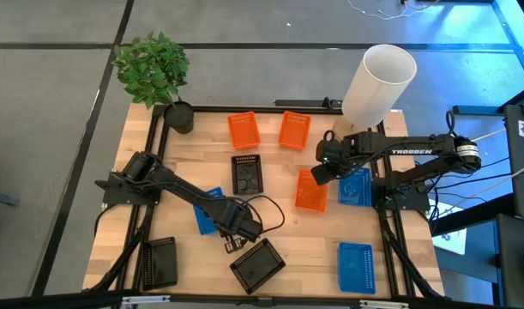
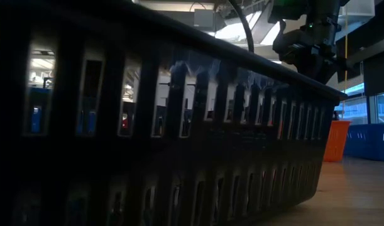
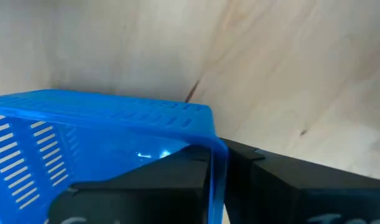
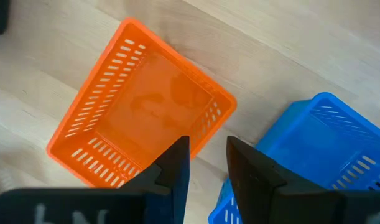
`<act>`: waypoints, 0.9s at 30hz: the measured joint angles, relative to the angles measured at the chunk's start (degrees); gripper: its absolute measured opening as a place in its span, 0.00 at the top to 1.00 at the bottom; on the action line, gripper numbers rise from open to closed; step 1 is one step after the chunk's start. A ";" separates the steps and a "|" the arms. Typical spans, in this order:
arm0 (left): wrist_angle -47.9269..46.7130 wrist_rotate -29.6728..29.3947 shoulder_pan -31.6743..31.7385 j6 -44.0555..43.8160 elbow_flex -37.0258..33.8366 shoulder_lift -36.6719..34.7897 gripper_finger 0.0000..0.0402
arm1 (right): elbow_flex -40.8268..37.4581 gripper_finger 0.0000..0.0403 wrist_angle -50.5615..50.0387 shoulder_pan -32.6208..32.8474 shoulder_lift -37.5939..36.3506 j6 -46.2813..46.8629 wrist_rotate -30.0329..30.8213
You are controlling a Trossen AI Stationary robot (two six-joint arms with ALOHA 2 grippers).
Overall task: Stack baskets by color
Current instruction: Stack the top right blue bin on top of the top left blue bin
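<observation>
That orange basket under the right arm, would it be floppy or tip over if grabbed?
Probably stiff enough: the orange basket holds crisp straight walls. Likely light, being thin slotted plastic. It sits flat and shallow on the table, so tipping seems unlikely, though it might slide. The right gripper hovers open above its rim.

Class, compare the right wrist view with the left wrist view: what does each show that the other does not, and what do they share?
Only the right wrist view shows an orange basket lying open side up, with the right end effector open just above its rim. Only the left wrist view shows the left end effector closed on a blue basket wall. Both show the wooden table and a blue basket; the right wrist's is another blue basket.
</observation>
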 joint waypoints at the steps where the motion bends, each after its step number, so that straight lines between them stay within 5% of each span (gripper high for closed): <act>1: 0.05 0.08 0.02 -0.02 0.00 0.00 0.94 | 0.00 0.74 0.00 0.02 0.00 0.00 -0.02; 9: 0.12 1.30 1.07 -0.09 0.00 0.00 0.81 | 0.00 0.74 0.00 0.00 0.00 0.00 -0.05; 14: 0.01 2.70 1.38 -0.77 0.00 -0.03 0.80 | 0.00 0.74 -1.05 0.45 0.00 2.18 -0.97; 27: -2.75 -4.60 0.98 -3.05 0.55 -7.67 0.81 | -0.84 0.74 -9.88 4.51 0.06 14.08 -0.78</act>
